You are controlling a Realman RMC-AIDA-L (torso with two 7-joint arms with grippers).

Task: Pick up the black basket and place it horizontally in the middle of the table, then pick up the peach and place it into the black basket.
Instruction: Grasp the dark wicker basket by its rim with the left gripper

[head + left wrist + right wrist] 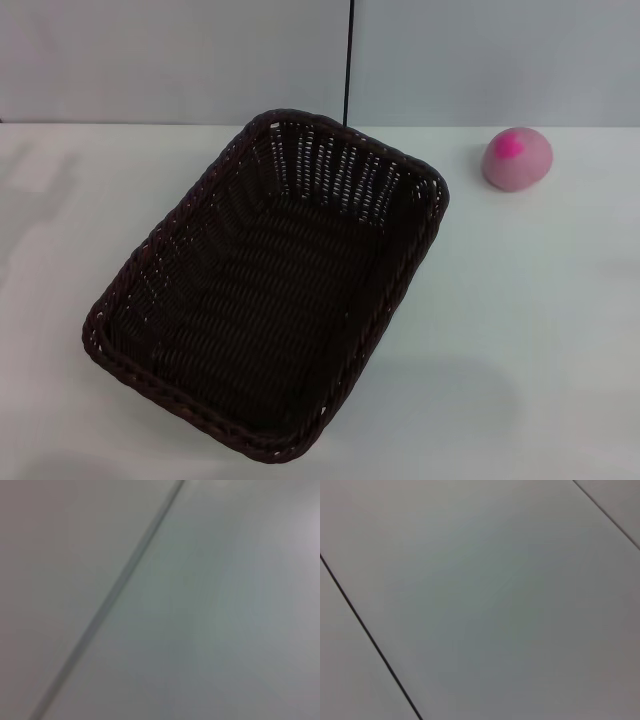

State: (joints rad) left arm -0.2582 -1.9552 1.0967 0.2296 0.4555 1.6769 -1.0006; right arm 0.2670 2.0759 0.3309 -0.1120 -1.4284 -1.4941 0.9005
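- White table (520,330) fills most of your head view, and behind it you have a pale wall split by one thin dark vertical seam (348,60).
- You will find the black basket (262,290) sitting flat on the table, open side up, a little left of the middle of that view.
- Its long sides run on a slant: the near short end lies toward the front left, and the far short end points toward the back right, close to the foot of the wall seam.
- Inside the basket you can see only its dark woven floor and the openwork side walls.
- Look to the right of the basket's far corner for the peach (517,158). It rests on the table near the back edge, apart from the basket, with its bright magenta spot turned up and toward you.
- Neither arm shows in your head view.
- Your left wrist view gives you only a blurred pale surface crossed by one grey diagonal line (107,600), so you cannot tell how the left claw stands.
- Your right wrist view shows pale panels with two thin dark lines (370,635), so the right claw's state cannot be told either.
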